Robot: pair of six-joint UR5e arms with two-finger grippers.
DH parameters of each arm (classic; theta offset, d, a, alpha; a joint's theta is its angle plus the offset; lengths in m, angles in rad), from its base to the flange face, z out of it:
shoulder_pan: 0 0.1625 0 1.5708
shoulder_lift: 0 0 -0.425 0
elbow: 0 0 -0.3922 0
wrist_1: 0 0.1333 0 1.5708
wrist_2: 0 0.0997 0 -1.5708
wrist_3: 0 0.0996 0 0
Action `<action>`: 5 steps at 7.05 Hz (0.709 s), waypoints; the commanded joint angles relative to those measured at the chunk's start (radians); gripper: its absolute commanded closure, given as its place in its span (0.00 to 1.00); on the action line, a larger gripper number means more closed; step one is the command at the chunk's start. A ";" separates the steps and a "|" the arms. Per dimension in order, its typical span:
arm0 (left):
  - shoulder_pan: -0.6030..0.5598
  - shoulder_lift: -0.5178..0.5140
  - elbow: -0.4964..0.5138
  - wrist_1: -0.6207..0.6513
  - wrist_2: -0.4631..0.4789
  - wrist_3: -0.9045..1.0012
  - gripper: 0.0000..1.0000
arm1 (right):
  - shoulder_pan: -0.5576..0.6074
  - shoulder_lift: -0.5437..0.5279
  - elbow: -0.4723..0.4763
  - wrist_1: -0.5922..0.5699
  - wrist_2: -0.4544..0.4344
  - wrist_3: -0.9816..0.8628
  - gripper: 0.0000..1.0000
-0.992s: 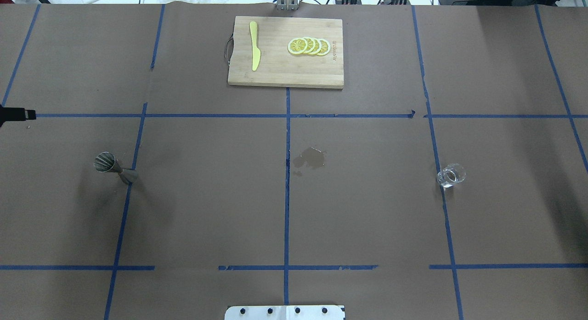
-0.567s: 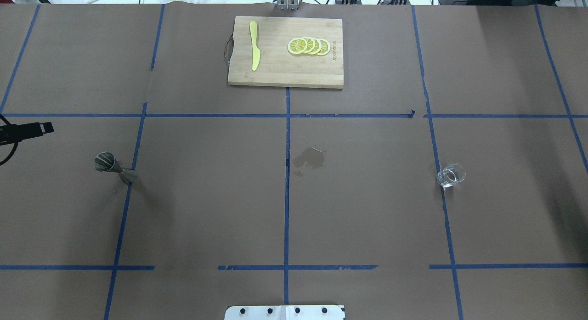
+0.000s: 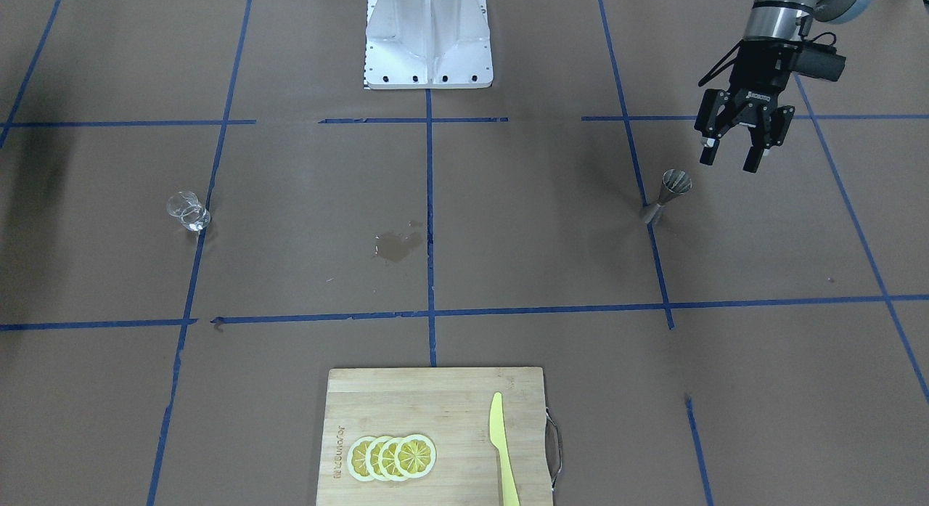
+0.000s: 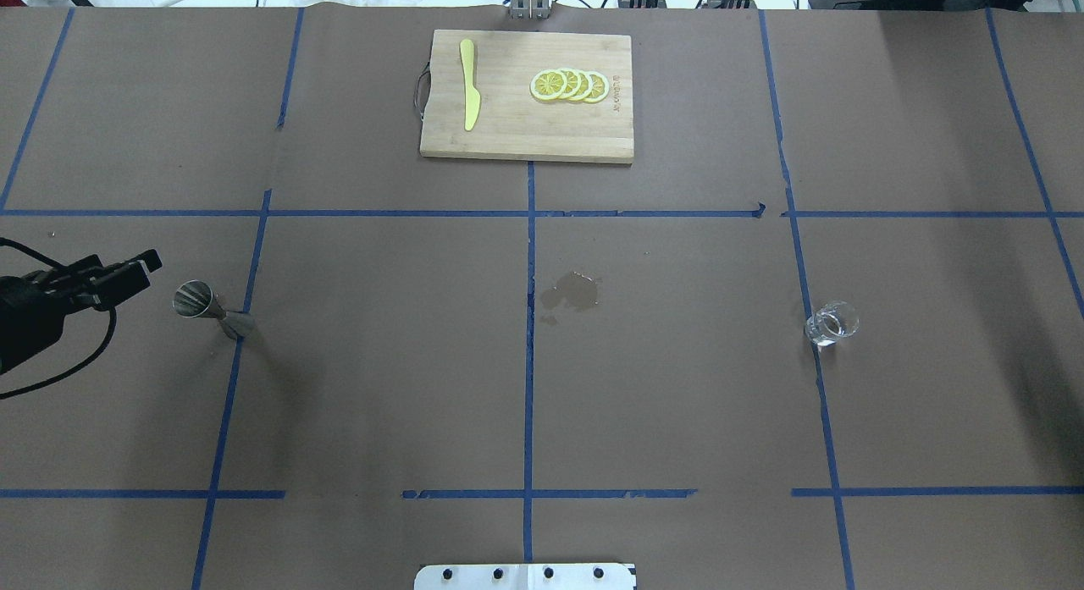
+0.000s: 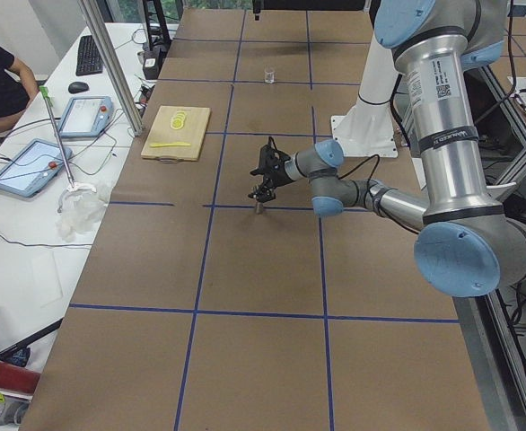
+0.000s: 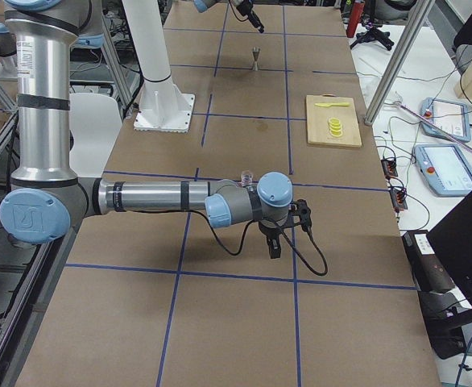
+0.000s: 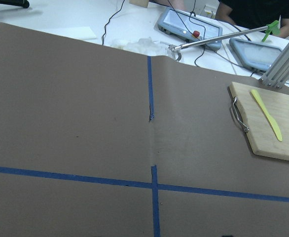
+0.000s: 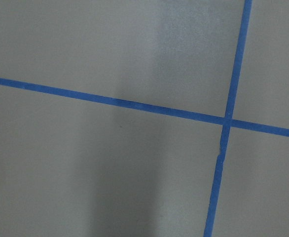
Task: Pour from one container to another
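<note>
At the far left of the overhead view, the left gripper (image 3: 730,157) hangs above the brown paper-covered table (image 4: 381,361). Its two fingers are spread wide with nothing between them. It is near the steel jigger (image 4: 210,305) but not touching it, on the jigger's outer side.

The jigger stands upright, wide mouth up, with its foot right at a blue tape line (image 4: 227,378) in the table's left half.

Near the middle of the table, just right of the central tape line, a small dark wet stain (image 4: 574,291) marks the paper. Beyond it, at the far edge, lies a wooden cutting board (image 4: 525,129). A yellow plastic knife (image 4: 468,86) lies on its left part and four overlapping lemon slices (image 4: 569,85) on its right part.

Farther right, the clear glass cup (image 4: 832,322) stands upright on another tape line, well apart from the jigger and from the left gripper. Whether it holds liquid cannot be told.

The right gripper (image 6: 274,240) shows clearly only in the side view from the robot's right. It points down near the table's right end, past the cup. Its fingers are spread open. The right wrist camera shows only bare paper and crossing tape.
</note>
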 commanded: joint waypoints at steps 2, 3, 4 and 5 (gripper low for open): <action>0.185 0.035 0.001 0.046 0.306 0.008 0.09 | 0.000 0.002 -0.004 0.000 0.000 0.000 0.00; 0.235 0.033 0.001 0.048 0.384 0.008 0.08 | 0.000 0.002 -0.004 0.000 0.001 0.000 0.00; 0.269 0.030 0.002 0.048 0.412 0.008 0.08 | 0.000 0.002 -0.004 0.000 0.001 0.000 0.00; 0.307 0.015 0.023 0.048 0.443 0.006 0.08 | 0.000 0.002 -0.005 0.000 0.001 0.000 0.00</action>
